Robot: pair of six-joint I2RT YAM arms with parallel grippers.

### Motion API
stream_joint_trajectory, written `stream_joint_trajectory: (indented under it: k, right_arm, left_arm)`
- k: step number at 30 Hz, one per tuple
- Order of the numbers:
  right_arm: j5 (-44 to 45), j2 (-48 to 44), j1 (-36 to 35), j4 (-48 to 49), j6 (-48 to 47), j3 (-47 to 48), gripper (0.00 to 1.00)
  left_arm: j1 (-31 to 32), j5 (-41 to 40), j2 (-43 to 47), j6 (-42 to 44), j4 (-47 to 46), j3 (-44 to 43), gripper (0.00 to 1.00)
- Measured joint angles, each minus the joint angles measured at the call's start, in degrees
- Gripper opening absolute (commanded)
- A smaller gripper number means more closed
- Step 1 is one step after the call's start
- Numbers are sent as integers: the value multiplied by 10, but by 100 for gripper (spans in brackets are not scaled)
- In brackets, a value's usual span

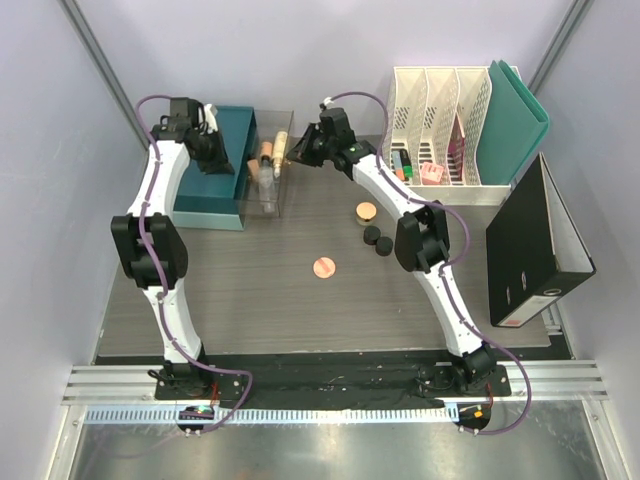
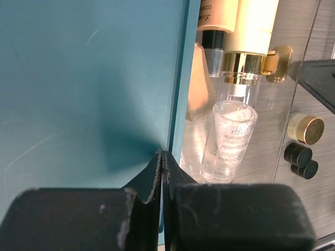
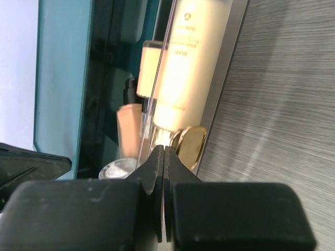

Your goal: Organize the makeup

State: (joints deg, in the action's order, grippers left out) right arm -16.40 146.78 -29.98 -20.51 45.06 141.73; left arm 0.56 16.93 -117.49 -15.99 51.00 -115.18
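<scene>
Clear acrylic is the thing to steer by: a see-through organiser [image 1: 281, 128] stands at the back of the grey table [image 1: 250, 290], and most of the makeup stands in it. Inside it are a tall cream bottle [image 2: 255, 26] with a gold collar, a peach bottle [image 2: 198, 89], a clear tube [image 2: 230, 138] with a frosted cap, and another cream bottle with a black neck [image 2: 214, 21].

A teal box [image 1: 228, 135] sits touching the organiser's left side. The left gripper [image 2: 161, 157] is at that box's edge nearest the organiser, its fingers pressed together with no gap showing; I can't tell whether they nip the box wall. The right gripper [image 3: 164, 151] is at the organiser's right side, tips against the clear wall by the cream bottle's gold cap. Its fingers are likewise closed, and whether they pinch the wall I can't tell.

To the right of the organiser, out on the open table, sit a tan jar [image 1: 366, 212] and two small black jars [image 1: 377, 240], the black pair touching each other. A round pink compact [image 1: 323, 266] lies nearer the arm bases, well apart from the organiser. Farther right stand white file holders [image 1: 440, 90], a teal folder [image 1: 515, 115] and a black binder [image 1: 535, 245].
</scene>
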Motion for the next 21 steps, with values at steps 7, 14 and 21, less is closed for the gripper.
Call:
stream_joint_trajectory:
  k: [7, 14, 21]
  right_arm:
    - [-4, -2, -8, 38, 5, -28, 1]
    - [-26, -23, -18, 57, 11, -86, 1]
    - [-35, -23, -18, 57, 15, -89, 1]
  left_arm:
    - [0, -55, 19, -7, -31, 24, 0]
    - [-5, -273, 66, -30, -97, 77, 0]
    - [-37, -366, 69, -56, -163, 90, 8]
